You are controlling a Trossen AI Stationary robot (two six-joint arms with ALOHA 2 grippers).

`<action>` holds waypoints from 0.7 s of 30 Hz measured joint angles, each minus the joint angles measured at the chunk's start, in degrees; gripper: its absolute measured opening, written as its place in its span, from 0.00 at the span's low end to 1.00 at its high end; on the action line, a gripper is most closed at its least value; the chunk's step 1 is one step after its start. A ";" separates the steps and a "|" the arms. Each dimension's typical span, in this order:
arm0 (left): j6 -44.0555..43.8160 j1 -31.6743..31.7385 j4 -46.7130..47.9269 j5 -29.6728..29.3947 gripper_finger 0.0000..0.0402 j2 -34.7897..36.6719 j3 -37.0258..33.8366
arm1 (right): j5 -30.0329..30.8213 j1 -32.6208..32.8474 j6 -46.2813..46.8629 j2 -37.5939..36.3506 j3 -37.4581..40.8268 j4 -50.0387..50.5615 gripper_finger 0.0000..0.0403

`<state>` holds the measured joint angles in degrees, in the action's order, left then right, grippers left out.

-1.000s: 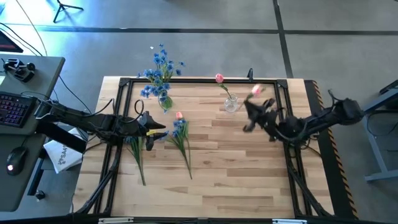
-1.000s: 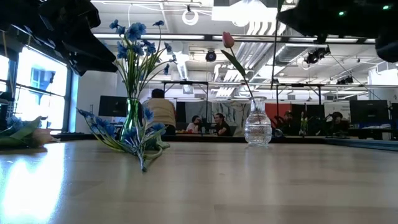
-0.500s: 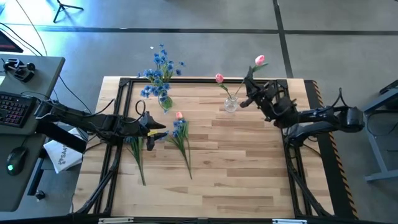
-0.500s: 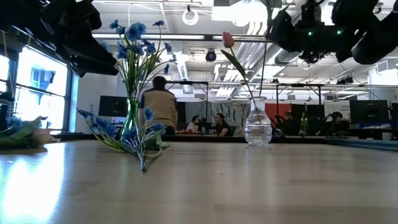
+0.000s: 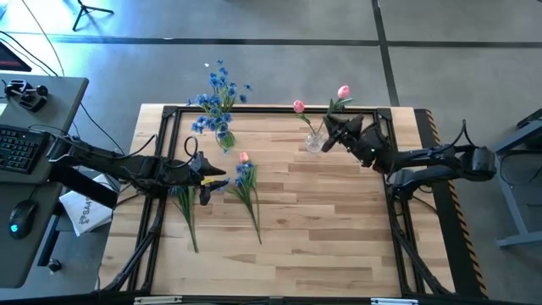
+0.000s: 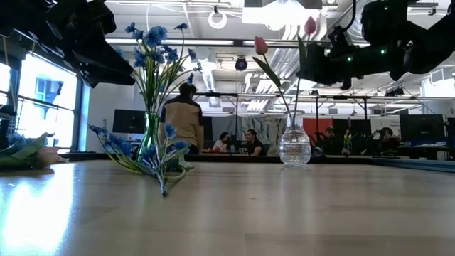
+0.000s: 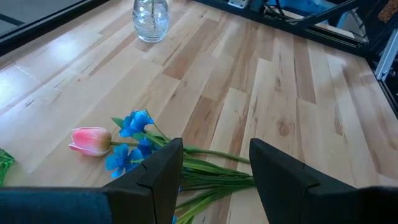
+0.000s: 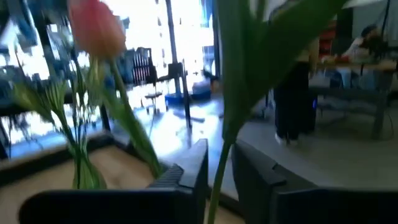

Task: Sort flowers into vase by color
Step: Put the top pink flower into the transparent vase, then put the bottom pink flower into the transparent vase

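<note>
My right gripper (image 5: 332, 131) is at the table's far edge beside the clear round vase (image 5: 314, 141), opening around a pink tulip whose bud (image 5: 343, 91) stands above it. One pink tulip (image 6: 261, 45) stands in that vase (image 6: 295, 146), leaning left. A green glass vase (image 6: 151, 135) holds blue flowers (image 5: 218, 93). Blue stems (image 5: 246, 182) and a pink tulip (image 7: 91, 140) lie flat on the table. My left gripper (image 7: 216, 146) hovers open above them, touching nothing. My right gripper has the tulip's green stem (image 8: 221, 146) between its two opening fingers, below the leaves (image 8: 261, 56). The fingers (image 8: 193, 165) come level from the table's right side, across the stem. The tulip stands nearly upright, clear of the table, its lower end at the clear vase's mouth (image 6: 293, 115).
A black frame (image 5: 254, 108) runs along the table's far and side edges. A further green stem (image 5: 186, 212) lies near the left arm. Bare wood lies over the table's middle and near side (image 5: 322, 229). A desk with keyboard (image 5: 17, 148) stands left of the table; people show in the room beyond.
My right gripper has carried the pink tulip from right of the clear vase toward the table's far edge, turning it upright, then shifted left and down toward the clear vase. The bud now stands above the vase. The left arm and the lying flowers have kept still.
</note>
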<state>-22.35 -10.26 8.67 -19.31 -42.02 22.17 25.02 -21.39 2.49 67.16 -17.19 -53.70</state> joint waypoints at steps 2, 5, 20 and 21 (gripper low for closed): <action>-0.03 0.00 0.00 0.00 0.43 0.00 0.00 | 0.00 0.00 2.63 -0.81 0.00 5.30 0.26; -0.04 0.00 0.00 0.01 0.43 0.00 0.00 | -0.50 0.00 5.66 -2.93 -0.02 13.43 0.34; -0.11 -0.02 0.00 -0.32 0.43 0.00 0.00 | -4.26 2.58 15.43 -12.66 -20.91 75.06 0.47; -0.11 -0.02 0.00 -0.33 0.43 0.00 0.00 | -4.19 3.50 17.31 -12.43 -22.79 79.42 0.46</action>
<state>-22.46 -10.28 8.67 -19.64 -42.02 22.17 20.82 -17.89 19.80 54.73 -39.98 25.72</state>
